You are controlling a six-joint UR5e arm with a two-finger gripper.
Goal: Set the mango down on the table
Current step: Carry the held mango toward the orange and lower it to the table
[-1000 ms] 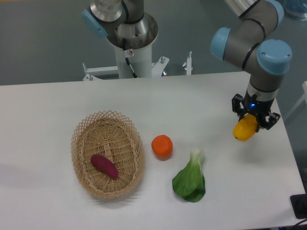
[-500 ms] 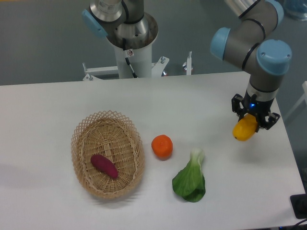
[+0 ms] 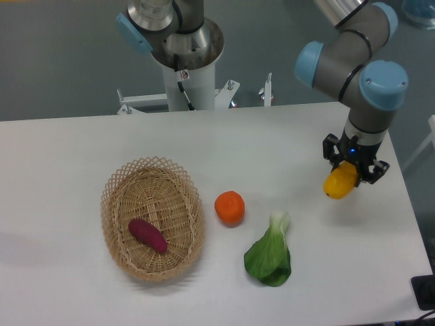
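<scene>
The mango (image 3: 339,183), a yellow-orange oval fruit, hangs in my gripper (image 3: 346,170) at the right side of the white table (image 3: 285,142). The black fingers are shut on its upper end, and its lower end points down and to the left. The mango hangs well clear of the tabletop. The grey arm with blue joint caps reaches down to it from the upper right.
A round orange (image 3: 230,207) lies mid-table, with a green bok choy (image 3: 270,252) in front of it to the right. An oval wicker basket (image 3: 115,197) at the left holds a purple sweet potato (image 3: 147,235). The table's right edge is close to the gripper.
The gripper with the mango has shifted slightly to the left and a little up. Nothing else has moved.
</scene>
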